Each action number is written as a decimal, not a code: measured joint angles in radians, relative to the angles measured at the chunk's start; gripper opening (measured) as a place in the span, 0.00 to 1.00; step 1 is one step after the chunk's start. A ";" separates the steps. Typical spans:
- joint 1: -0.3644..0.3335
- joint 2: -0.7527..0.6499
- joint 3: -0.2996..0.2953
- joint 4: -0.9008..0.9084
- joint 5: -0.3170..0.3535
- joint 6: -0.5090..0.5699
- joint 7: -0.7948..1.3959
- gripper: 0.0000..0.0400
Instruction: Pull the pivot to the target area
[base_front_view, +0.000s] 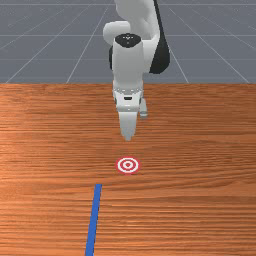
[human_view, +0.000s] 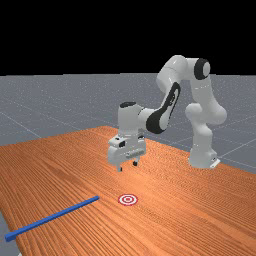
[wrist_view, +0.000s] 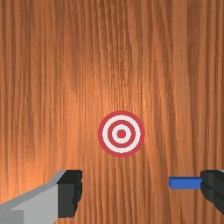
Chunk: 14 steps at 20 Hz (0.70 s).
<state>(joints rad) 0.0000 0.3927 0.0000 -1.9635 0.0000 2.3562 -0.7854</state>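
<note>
- Nearest, in the front view, a long blue bar (base_front_view: 93, 217) lies flat on the orange-brown desk (base_front_view: 200, 200), running out past the bottom edge of the picture. In the far view its outer end reaches the desk's edge.
- Just beyond the bar's inner end, toward the front view's right, sits the round target (base_front_view: 128, 165) of red and white rings. Bar and target are apart, with bare wood between them.
- Farther back comes the claw (human_view: 127, 166), pointing down, its tips in the air above the desk. It is spread wide and grips nothing. In the wrist view the claw (wrist_view: 141, 190) has a dark pad (wrist_view: 70, 192) at each side; the bar's end peeks out beside one of them, lower down and not pinched.
- Behind that, the white and grey arm (human_view: 172, 95) bends back to its base (human_view: 202, 150), at the far view's right.
- Farthest off spreads the grey floor (base_front_view: 30, 40), crossed by pale lines.
</note>
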 joint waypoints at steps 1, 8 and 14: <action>0.000 0.000 0.000 0.000 0.000 0.000 0.000 0.61; 0.000 0.005 0.000 0.004 0.000 -0.005 0.000 0.79; -0.004 0.008 0.002 0.005 -0.002 0.001 -0.019 0.99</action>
<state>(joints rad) -0.0037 0.4006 0.0021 -1.9589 -0.0015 2.3570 -0.8041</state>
